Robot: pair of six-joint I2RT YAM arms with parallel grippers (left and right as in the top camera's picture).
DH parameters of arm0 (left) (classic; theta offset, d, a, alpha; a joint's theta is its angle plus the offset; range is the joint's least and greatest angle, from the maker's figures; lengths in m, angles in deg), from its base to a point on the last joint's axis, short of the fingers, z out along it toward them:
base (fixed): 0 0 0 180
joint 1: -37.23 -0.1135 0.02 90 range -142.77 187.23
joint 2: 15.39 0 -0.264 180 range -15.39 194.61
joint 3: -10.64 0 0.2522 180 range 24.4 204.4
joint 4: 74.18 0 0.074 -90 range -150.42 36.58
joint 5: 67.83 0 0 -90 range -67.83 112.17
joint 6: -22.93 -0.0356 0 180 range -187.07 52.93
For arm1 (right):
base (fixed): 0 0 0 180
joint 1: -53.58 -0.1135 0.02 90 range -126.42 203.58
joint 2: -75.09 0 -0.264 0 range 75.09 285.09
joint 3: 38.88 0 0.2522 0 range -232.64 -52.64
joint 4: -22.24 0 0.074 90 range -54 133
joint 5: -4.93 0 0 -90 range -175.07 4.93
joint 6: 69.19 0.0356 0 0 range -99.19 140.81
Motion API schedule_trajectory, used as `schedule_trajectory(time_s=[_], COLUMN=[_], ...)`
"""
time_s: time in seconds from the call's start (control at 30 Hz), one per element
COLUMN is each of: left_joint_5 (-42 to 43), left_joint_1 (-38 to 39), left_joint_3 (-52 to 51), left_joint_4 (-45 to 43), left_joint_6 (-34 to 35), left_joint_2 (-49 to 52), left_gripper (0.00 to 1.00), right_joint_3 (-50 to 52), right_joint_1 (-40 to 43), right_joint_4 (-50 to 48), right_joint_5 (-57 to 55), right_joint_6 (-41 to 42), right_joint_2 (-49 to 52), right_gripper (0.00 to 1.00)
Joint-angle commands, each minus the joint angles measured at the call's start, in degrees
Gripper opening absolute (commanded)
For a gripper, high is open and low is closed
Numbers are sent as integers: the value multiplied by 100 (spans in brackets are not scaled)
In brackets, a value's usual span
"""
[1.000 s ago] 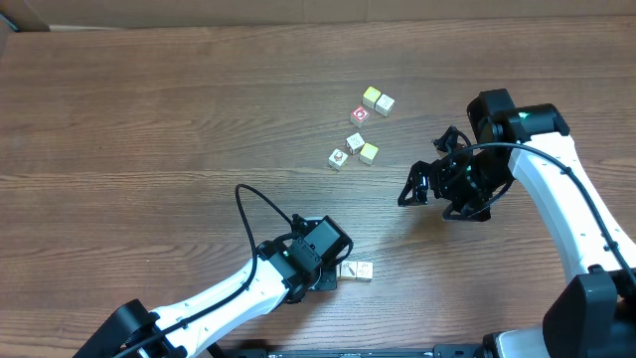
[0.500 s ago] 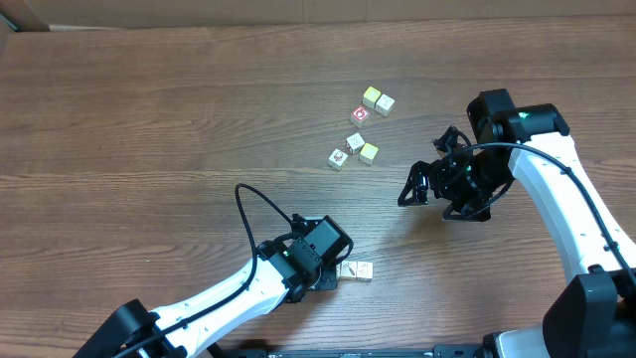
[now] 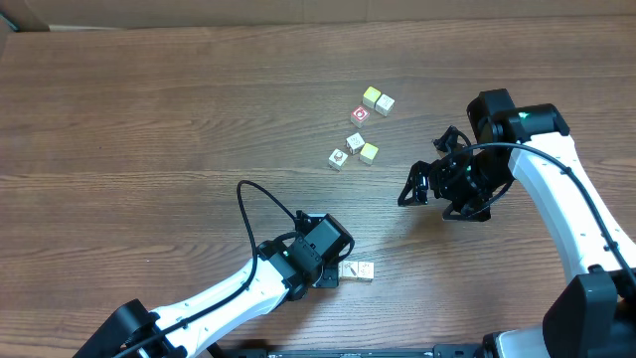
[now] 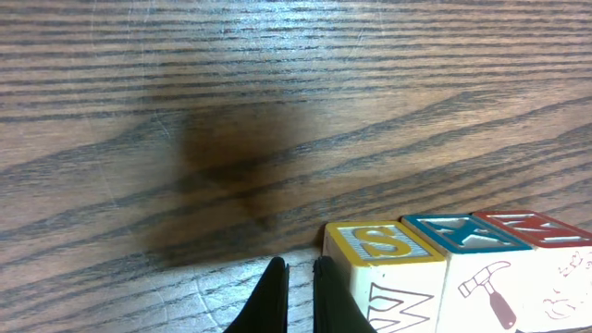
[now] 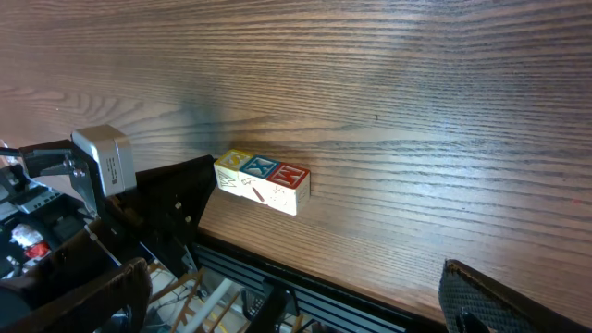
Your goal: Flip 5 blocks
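Dark wood-grain bench (image 3: 149,119). Red-faced cube (image 3: 360,115) sits in the far cluster. Upper yellow-topped cube (image 3: 371,96) lies just beyond it. Lower yellow-topped cube (image 3: 369,153) lies nearer, apart from it.

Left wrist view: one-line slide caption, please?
Shut left end effector beside the yellow-sided end of a three-block row on a wooden table.

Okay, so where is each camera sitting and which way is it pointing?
Overhead: above the table, looking straight down; both arms show, left gripper by the row of three blocks, right gripper apart.
Left wrist: low over the wood, looking along its shut fingertips at that row.
Right wrist: higher, tilted toward the near table edge; both own fingers and the left arm show.
Shared: all three views show the row.
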State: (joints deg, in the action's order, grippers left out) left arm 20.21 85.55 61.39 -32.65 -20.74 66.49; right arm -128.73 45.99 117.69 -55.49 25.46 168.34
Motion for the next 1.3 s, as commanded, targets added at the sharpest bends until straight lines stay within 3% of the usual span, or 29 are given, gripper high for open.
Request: schedule_trajectory(time_s=[0.0, 0.27, 0.37, 0.43, 0.5, 0.53, 0.77, 1.03, 1.27], left_joint_5=[-103, -164, -164, -162, -144, -136, 2, 262, 485], left_joint_1=[-42, -249, -625, -857, -1091, -1196, -1875, -2059, -2055], left_joint_3=[-4, 46, 254, 431, 640, 748, 1674, 3362, 4828], left_joint_4=[-15, 70, 138, 234, 267, 258, 267, 686, 1292], left_joint_6=[-116, -116, -367, -579, -981, -1178, -2356, -3193, -3689], left_joint_2=[61, 61, 59, 59, 59, 61, 321, 2011, 3412], left_gripper=[4, 7, 32, 44, 66, 71, 66, 73, 66], right_joint_3=[-114, -114, -114, -114, -114, -114, -114, -114, -114], right_joint_1=[-24, -24, -24, -24, -24, -24, -24, -24, -24], right_joint_4=[-9, -9, -26, -37, -35, -35, -59, -98, -98], right_joint_5=[2, 0, 0, 0, 0, 0, 0, 0, 2], right_joint_6=[-35, -35, -35, -35, -35, -35, -37, -35, -35], right_joint_2=[-87, -87, -87, -87, -87, -87, -87, -87, -87], right_gripper=[100, 100, 100, 100, 100, 100, 100, 100, 100])
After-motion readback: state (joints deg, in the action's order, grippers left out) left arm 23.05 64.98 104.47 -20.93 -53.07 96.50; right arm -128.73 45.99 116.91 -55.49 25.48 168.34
